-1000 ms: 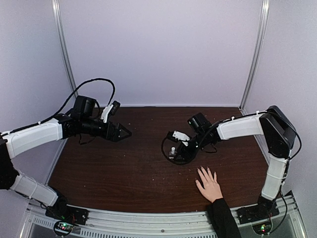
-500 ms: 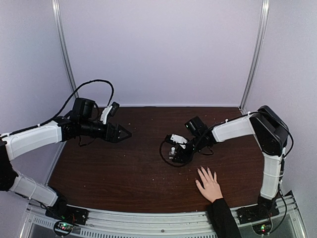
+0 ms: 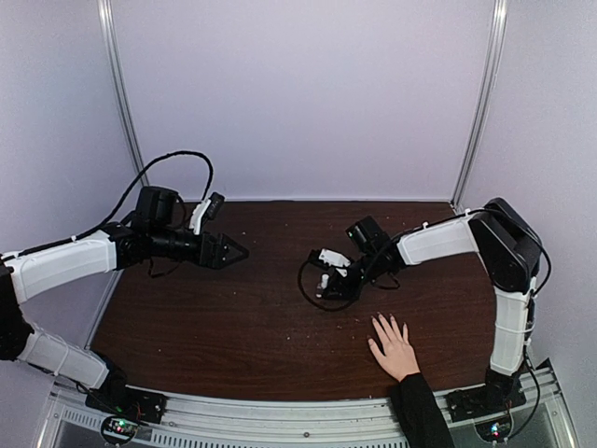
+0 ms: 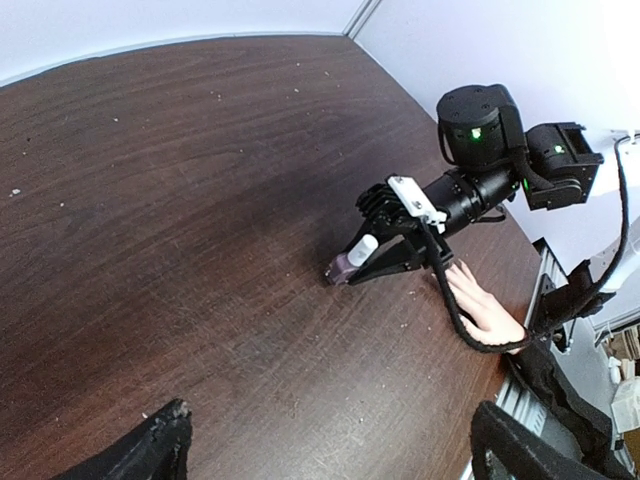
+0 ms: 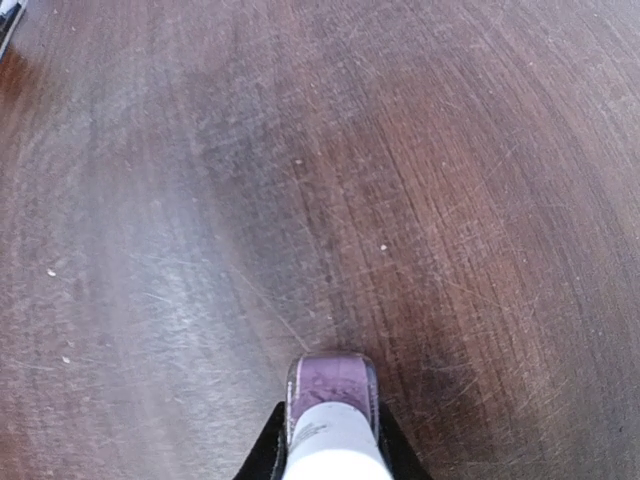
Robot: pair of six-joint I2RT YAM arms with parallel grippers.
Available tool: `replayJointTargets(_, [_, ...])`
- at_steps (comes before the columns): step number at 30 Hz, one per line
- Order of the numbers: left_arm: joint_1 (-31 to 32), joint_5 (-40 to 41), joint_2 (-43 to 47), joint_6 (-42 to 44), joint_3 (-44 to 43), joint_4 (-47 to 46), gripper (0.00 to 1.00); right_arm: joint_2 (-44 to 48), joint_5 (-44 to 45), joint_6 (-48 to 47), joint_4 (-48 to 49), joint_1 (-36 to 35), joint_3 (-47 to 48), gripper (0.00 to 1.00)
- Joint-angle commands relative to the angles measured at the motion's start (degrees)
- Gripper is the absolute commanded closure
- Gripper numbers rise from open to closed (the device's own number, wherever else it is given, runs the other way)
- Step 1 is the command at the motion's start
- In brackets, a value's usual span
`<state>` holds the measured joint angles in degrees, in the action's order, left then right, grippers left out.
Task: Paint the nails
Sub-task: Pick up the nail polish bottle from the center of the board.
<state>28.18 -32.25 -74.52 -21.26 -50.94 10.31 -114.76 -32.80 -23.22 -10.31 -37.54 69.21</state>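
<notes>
Brown tabletop (image 3: 233,317): nails (image 3: 380,322) lie near, apart from right pincer (image 3: 327,284) gripping bottle (image 5: 332,405).

Right hand (image 4: 345,272) around small pale-capped bottle (image 4: 361,249)

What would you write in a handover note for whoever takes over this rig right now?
Left gripper: open, empty, held above the table's left side.
Right gripper: shut on the polish bottle, which sits on the table, cap on.
Hand: flat near the front edge, fingers spread, apart from the bottle.
Done: bottle gripped.
Left: uncap it and paint the nails; they are too small to tell whether any is painted.
</notes>
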Motion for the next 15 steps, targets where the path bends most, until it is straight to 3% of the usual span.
replayJointTargets(1, [0.3,-1.5,2.4,1.3,0.2,-3.0,0.02,6.4,-6.0,3.4,-1.7,-0.3,1.3,0.86])
replayJointTargets(9, [4.2,-6.4,5.8,7.4,3.0,-8.5,0.05,18.1,-14.9,6.6,-9.9,-2.1,2.2,0.92])
replayJointTargets(15, [9.4,-10.5,5.1,13.2,1.2,-10.8,0.15,21.1,-17.5,6.2,-17.5,-5.9,4.9,0.93])
